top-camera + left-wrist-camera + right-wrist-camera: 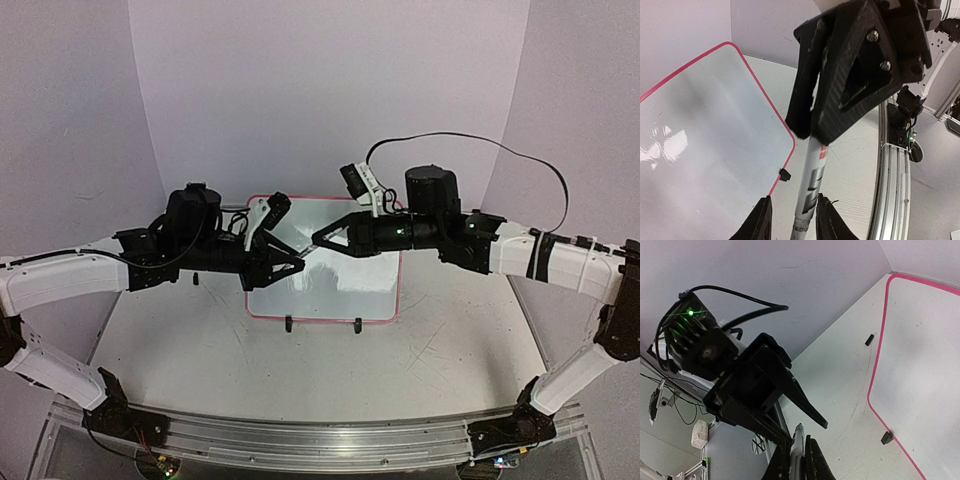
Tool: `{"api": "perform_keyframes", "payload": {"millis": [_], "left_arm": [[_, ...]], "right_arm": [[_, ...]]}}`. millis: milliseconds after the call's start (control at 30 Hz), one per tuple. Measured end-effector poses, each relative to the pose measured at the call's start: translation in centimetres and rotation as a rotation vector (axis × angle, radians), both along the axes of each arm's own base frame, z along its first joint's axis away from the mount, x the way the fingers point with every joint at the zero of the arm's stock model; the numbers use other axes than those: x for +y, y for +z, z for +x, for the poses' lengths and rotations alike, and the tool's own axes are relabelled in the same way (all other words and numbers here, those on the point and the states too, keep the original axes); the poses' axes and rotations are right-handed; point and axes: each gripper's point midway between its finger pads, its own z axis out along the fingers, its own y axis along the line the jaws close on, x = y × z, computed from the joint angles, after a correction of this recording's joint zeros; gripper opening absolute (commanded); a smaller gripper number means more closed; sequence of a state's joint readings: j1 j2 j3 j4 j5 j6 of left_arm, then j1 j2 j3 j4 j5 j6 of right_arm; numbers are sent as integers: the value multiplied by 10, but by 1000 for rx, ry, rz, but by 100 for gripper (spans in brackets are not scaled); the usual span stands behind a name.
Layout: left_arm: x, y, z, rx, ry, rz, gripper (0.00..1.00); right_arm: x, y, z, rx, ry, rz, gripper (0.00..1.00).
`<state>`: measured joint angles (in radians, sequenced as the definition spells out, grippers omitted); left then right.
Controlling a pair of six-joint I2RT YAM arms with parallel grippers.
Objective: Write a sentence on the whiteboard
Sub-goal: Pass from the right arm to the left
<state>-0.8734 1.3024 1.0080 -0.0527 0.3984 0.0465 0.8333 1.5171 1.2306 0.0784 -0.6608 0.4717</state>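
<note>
On the desk point(200, 350), the whiteboard point(345, 290) lies at centre, with its two black clip feet point(289, 323) on the near edge. Above its far half the two arms meet tip to tip. The right fingers point(815, 466) pinch one end of a marker point(809, 186). The left fingers point(760, 222) stand spread either side of the marker's other end, with a gap visible on one side.

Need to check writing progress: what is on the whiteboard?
The whiteboard shows only glare where visible, no lettering. The left gripper and right gripper, with a marker between them, cover part of its upper half from above.
</note>
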Motion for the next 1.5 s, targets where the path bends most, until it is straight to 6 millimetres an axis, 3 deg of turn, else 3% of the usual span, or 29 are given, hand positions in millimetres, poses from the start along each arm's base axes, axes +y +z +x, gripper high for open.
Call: {"api": "perform_keyframes", "payload": {"millis": [133, 267, 400, 533, 633, 767, 1000, 1033, 1133, 1200, 1300, 1500], "left_arm": [[0, -8, -2, 24, -10, 22, 19], [0, -8, -2, 19, -9, 24, 25], [0, -3, 0, 14, -1, 23, 17], [-1, -2, 0, 15, -5, 24, 15], [-1, -2, -1, 18, -12, 24, 25], [-2, 3, -1, 15, -16, 17, 26], [-3, 6, -3, 6, -30, 13, 5], [-3, 6, -5, -2, -42, 15, 2], [-4, 6, -7, -23, -61, 19, 0], [-4, 6, -5, -33, -55, 22, 0], [-2, 5, -1, -63, -44, 34, 0], [0, 5, 0, -149, -62, 59, 0]], "right_arm": [[-2, 7, -2, -13, 1, 14, 0], [-2, 8, -2, -14, 3, 16, 0], [-2, 9, -1, -18, 2, 21, 0], [-2, 10, 0, -21, 1, 23, 0], [-2, 9, 0, -22, 2, 22, 0], [-2, 8, -1, -17, 7, 18, 0], [-2, 6, -1, -16, 7, 15, 0], [-2, 6, -1, -14, 9, 15, 5], [-2, 7, -1, -7, 16, 17, 36], [-2, 6, -2, 2, 17, 13, 46], [1, 7, -5, 7, 48, 9, 48], [13, -5, -8, 59, 115, -8, 37]]}}
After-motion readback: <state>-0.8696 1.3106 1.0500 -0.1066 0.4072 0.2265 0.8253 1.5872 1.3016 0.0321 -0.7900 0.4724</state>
